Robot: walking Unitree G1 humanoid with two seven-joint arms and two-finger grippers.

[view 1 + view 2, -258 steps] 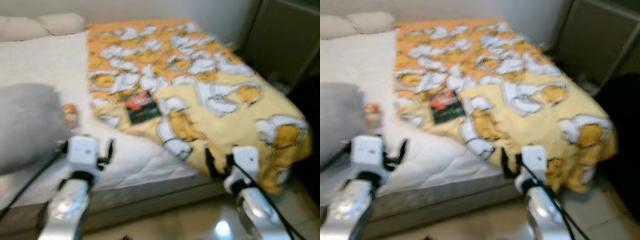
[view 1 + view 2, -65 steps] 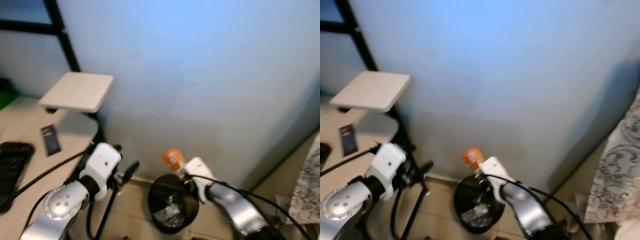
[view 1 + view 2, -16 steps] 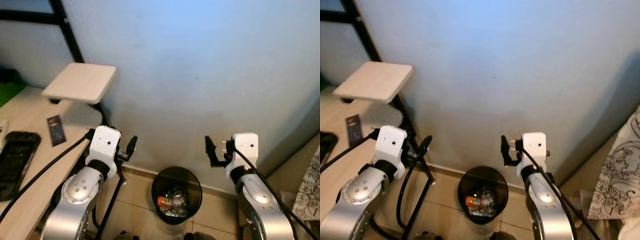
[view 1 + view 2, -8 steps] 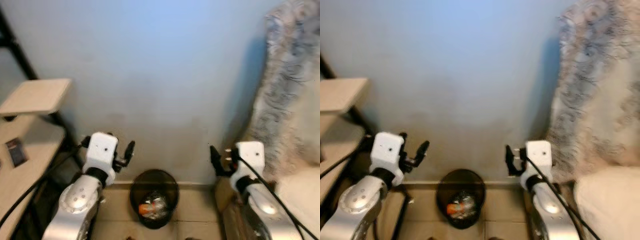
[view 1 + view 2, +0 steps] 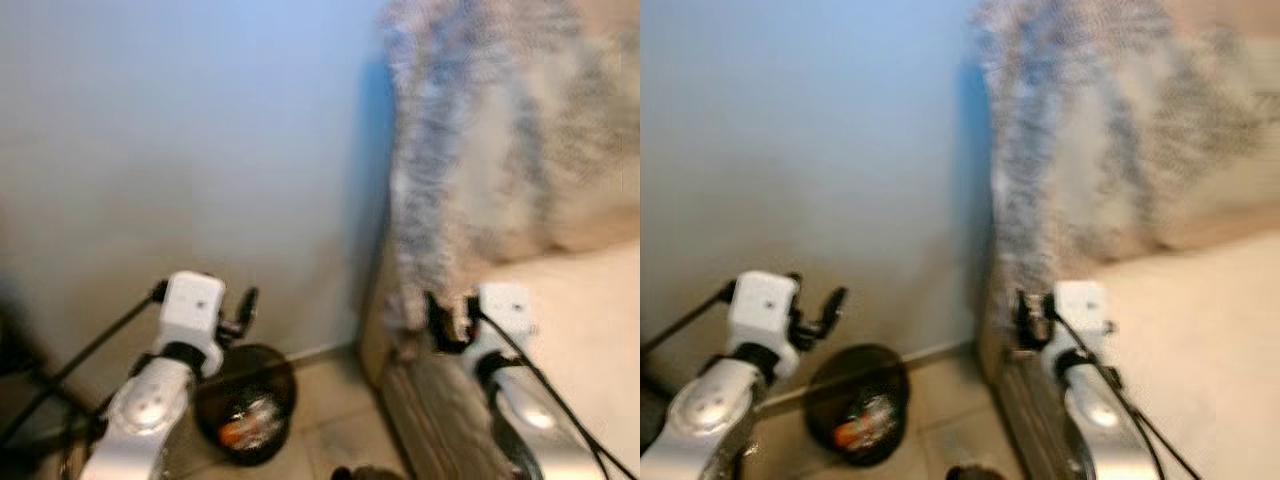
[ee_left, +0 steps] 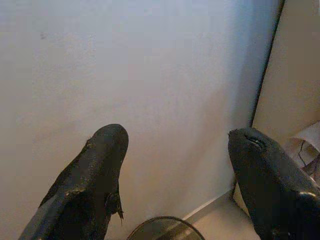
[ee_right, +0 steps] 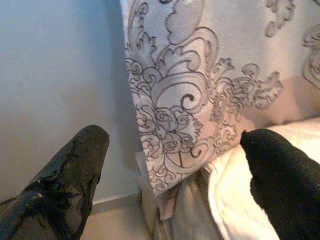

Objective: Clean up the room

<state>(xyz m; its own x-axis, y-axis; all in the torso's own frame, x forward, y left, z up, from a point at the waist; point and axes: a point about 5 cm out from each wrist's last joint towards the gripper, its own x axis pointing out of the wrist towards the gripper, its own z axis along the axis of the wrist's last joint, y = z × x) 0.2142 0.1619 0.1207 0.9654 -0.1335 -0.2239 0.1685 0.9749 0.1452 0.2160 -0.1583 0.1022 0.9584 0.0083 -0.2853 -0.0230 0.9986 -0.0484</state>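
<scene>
Looking down at a blurred corner: a pale blue wall point(image 5: 180, 130) rises ahead of both arms, the biggest thing in sight. Beyond the right pincer point(image 7: 172, 165) hangs a grey patterned curtain point(image 7: 200, 90), scrolls and flourishes all over it, its lower edge just past the fingertips. Below and to the outer side of that pincer lies the cream bed point(image 5: 590, 300), its side panel dropping to the tiled floor point(image 5: 340, 430).

Now the silver arms, both raised at about the same height. Left pincer point(image 6: 175, 150) faces the wall, its two black fingers point(image 6: 95, 170) spread wide with nothing between them. Right pincer is likewise spread apart, empty, pointing at the curtain's hem.

And there's the black waste bin point(image 5: 245, 405), on the floor against the wall, just below and slightly inward of the left pincer, well to the left of the right one. Inside it, crumpled rubbish and the orange bottle point(image 5: 232, 433), lying on its side near the bottom, blurred but the colour is plain.
</scene>
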